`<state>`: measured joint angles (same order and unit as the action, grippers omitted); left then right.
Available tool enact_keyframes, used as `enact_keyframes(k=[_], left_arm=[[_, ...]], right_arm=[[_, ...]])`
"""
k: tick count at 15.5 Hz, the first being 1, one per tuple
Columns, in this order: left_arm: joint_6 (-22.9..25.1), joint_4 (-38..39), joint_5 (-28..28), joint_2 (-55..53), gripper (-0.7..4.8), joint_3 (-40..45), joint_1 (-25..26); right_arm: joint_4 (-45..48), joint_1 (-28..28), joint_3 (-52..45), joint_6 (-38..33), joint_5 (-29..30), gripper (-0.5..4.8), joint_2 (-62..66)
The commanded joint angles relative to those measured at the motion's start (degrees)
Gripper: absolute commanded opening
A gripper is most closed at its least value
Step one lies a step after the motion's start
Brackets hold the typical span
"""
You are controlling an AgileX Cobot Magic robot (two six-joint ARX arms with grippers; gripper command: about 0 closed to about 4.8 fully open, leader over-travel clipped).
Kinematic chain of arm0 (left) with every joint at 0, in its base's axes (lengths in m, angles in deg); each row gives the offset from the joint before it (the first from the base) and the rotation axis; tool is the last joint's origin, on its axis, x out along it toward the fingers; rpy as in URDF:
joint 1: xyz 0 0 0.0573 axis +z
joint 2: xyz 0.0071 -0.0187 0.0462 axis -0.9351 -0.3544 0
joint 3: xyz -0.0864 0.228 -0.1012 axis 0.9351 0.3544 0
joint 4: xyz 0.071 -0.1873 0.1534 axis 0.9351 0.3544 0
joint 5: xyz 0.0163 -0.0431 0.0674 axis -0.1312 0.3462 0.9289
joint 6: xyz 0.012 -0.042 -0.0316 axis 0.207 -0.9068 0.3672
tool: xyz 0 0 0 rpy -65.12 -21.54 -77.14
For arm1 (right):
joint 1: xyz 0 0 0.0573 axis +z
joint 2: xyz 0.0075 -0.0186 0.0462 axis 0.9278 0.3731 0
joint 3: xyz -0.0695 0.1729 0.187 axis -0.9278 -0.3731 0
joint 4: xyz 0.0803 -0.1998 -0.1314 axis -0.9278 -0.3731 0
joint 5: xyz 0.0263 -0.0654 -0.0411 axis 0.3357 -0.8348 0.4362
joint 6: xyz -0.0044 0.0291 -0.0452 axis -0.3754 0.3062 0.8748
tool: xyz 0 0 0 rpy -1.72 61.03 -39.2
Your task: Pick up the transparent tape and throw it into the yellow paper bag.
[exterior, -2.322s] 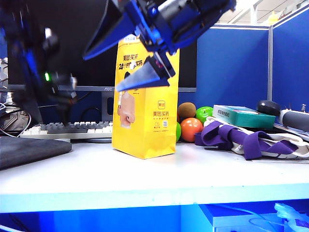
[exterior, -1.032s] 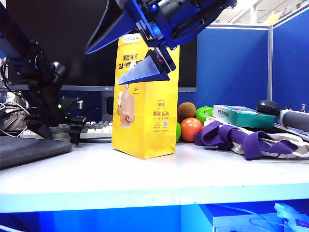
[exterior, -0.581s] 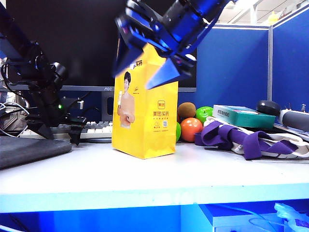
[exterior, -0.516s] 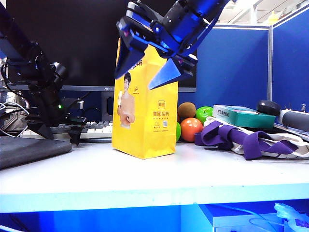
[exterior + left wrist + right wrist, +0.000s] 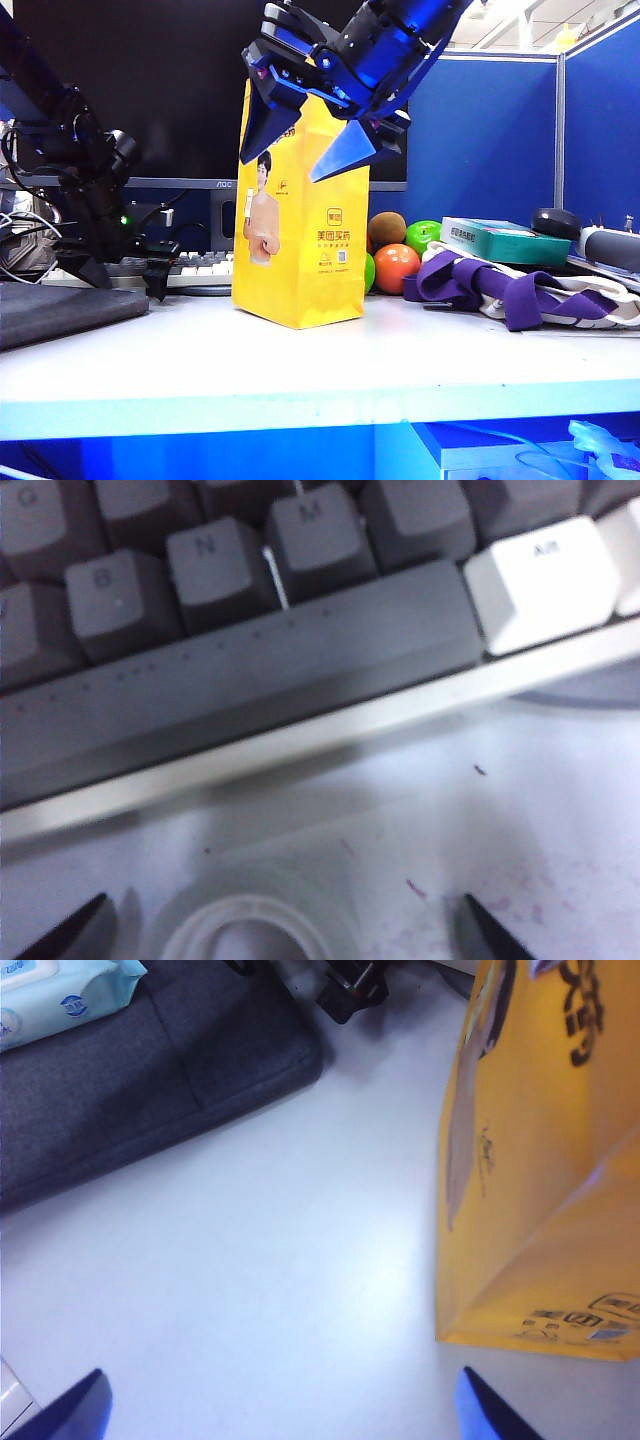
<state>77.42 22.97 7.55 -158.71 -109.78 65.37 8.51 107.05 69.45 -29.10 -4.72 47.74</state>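
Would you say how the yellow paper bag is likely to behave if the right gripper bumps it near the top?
The yellow paper bag stands tall on a narrow base, so it would probably tip rather than slide. Its creased paper sides suggest it is light and would dent easily. The right gripper hangs open in front of its upper part; the left gripper, also open, straddles the transparent tape by the keyboard.

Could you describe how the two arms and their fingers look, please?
The right gripper, up by the bag's top, has a dark body lit blue and two pointed, wedge-shaped blue fingers. The left gripper, low by the keyboard, is black with a small green light; its dark fingers are pointed.
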Motion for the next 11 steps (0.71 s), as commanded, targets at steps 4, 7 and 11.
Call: enact_keyframes(k=[4, 7, 11], left_arm=[[1.18, 6.34, 1.27, -1.44, 3.34, 0.59, 0.11], [2.25, 7.39, 2.14, -1.42, 2.65, 0.59, 0.11], [3.63, 10.84, 2.08, -1.38, 2.63, -1.29, 0.11]], right_arm=[[0.96, 0.11, 0.15, 0.24, 0.24, 4.79, -0.28], [1.62, 0.11, 0.15, 0.24, 0.22, 4.79, -0.26], [1.75, 0.11, 0.15, 0.35, 0.09, 4.79, -0.26]])
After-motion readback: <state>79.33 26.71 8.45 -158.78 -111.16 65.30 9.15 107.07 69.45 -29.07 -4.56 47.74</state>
